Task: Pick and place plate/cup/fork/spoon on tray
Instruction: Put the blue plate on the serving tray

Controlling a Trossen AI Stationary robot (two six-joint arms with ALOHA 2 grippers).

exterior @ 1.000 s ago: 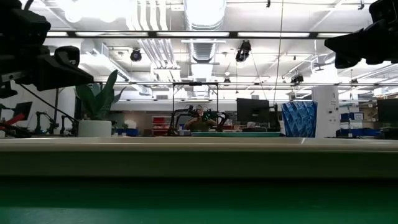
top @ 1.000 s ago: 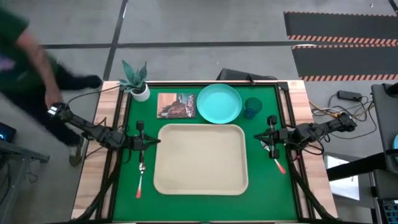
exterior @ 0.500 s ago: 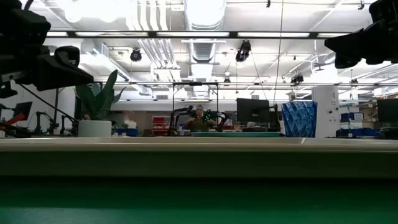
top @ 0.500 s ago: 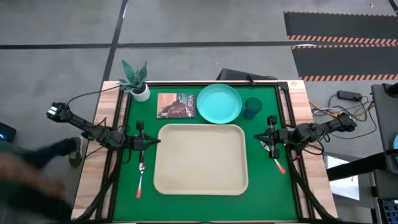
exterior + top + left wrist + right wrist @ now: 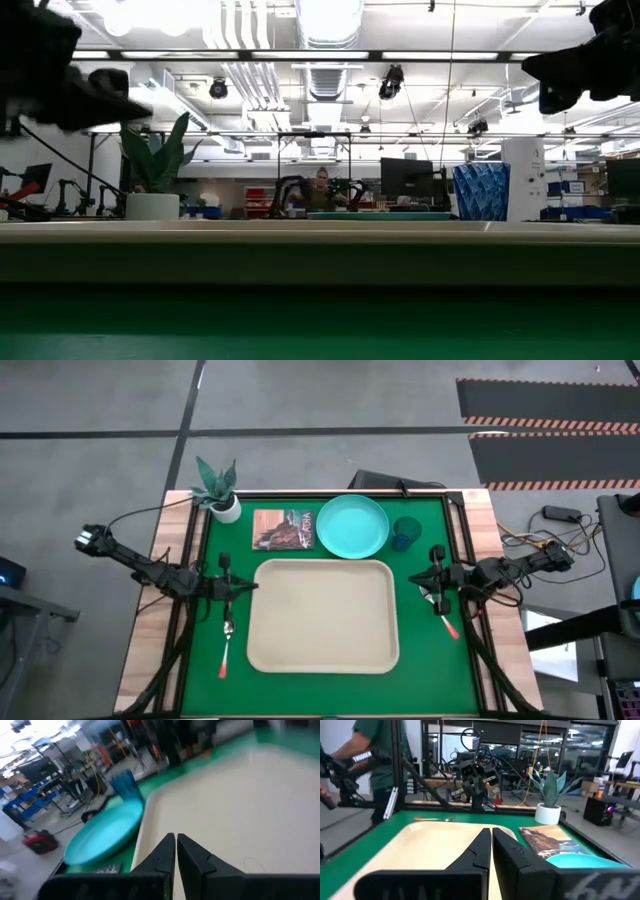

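Note:
The beige tray (image 5: 325,615) lies in the middle of the green mat. Beyond its far edge rest the turquoise plate (image 5: 352,526) and the dark blue cup (image 5: 407,534). A silver utensil with a red-orange handle (image 5: 226,648) lies left of the tray. Another (image 5: 446,622) lies right of it, partly under my right arm. I cannot tell which is the fork and which the spoon. My left gripper (image 5: 245,588) hangs shut above the tray's left rim (image 5: 176,837). My right gripper (image 5: 413,578) hangs shut near the right rim (image 5: 491,832). Neither touches anything.
A white pot with a green plant (image 5: 226,508) stands at the far left corner, and a brown picture card (image 5: 284,528) lies left of the plate. A person (image 5: 375,755) stands beyond the table's left side. The mat near the front edge is bare.
A person who stood off the table's left side has walked out of the high view. My left gripper has turned a little in place; it shows blurred in the low view. Nothing on the table has moved.

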